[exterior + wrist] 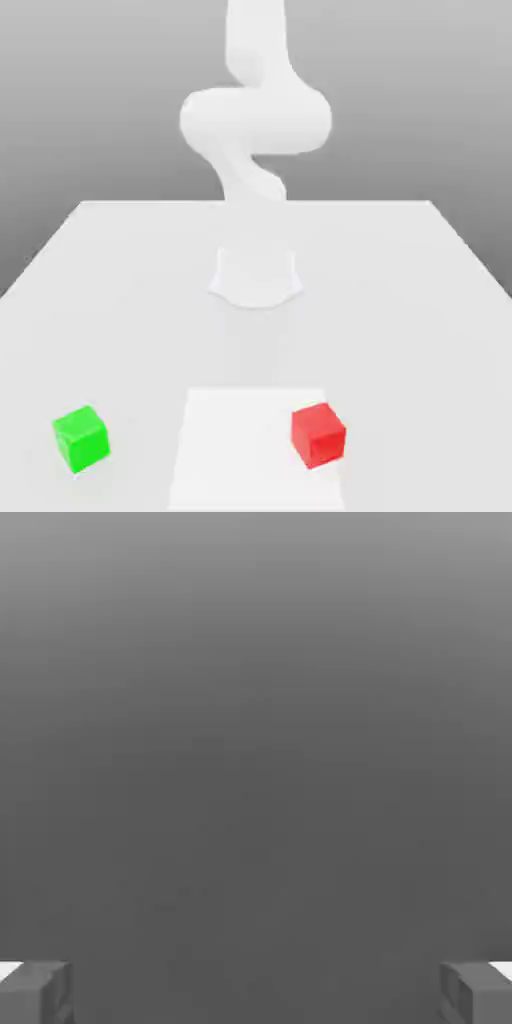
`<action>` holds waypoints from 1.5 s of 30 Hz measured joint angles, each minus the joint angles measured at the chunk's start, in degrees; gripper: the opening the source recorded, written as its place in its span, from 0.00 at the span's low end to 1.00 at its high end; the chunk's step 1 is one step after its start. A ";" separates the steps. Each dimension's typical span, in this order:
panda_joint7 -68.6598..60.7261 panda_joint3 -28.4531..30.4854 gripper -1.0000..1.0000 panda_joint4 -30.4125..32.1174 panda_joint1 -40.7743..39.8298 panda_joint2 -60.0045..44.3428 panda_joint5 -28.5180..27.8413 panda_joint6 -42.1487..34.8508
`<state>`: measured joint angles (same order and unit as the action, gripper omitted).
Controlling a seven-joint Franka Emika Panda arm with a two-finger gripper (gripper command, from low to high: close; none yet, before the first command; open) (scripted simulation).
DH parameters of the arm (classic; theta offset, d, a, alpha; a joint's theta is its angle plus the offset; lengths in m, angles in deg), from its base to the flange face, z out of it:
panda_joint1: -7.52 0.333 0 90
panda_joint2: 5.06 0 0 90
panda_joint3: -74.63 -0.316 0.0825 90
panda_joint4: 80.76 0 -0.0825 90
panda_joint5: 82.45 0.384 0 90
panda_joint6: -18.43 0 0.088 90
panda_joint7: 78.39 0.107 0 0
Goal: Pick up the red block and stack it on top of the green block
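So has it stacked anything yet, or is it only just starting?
Only starting. Nothing is done: the red block and green block sit apart on the table. The gripper is open and holds nothing. Left: grab red, carry it over, set it on green.

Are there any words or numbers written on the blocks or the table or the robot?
None: there is no writing to read.
red block: plain, no letters or numbers.
green block: plain too.
table: blank white.
robot arm: no label or brand mark.
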<state>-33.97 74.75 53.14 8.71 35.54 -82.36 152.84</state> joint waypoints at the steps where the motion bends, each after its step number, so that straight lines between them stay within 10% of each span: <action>1: -0.64 0.03 0.50 0.92 0.49 -2.26 0.09 1.15; 27: -10.46 -1.57 0.50 16.99 7.56 -56.42 -1.82 32.32; 28: -10.38 -1.46 0.00 16.82 7.66 -57.60 -1.93 33.32; 45: -17.84 3.10 0.00 16.15 -0.63 -45.70 0.29 20.59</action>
<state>-51.81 77.86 69.30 8.08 -10.16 -82.08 173.43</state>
